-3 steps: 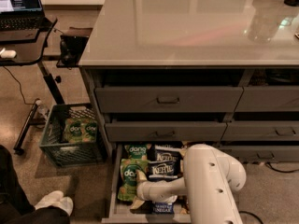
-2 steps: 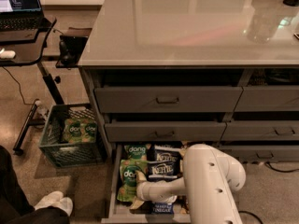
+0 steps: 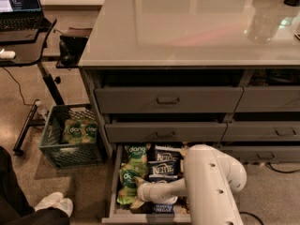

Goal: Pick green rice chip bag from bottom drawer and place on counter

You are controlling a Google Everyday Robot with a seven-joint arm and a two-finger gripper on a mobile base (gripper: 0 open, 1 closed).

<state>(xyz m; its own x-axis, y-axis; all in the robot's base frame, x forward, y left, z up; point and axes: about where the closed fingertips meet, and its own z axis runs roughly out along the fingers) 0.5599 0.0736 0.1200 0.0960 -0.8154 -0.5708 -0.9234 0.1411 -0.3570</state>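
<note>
Camera view: a white arm reaches into the open bottom drawer. Its claw rests against a green rice chip bag at the drawer's left. I cannot tell whether it grips. This looks like the grasping step; next comes a firm hold, then a lift to the table.

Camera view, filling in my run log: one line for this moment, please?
stage: pick | pincer: in bottom drawer, at green rice chip bag | bag: lying in drawer | counter: no bag yet

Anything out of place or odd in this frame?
Nothing spilled or damaged. The gripper is down in the bottom drawer beside the green rice chip bag; snack bags there overlap loosely. Green bags also sit in a floor crate.
</note>
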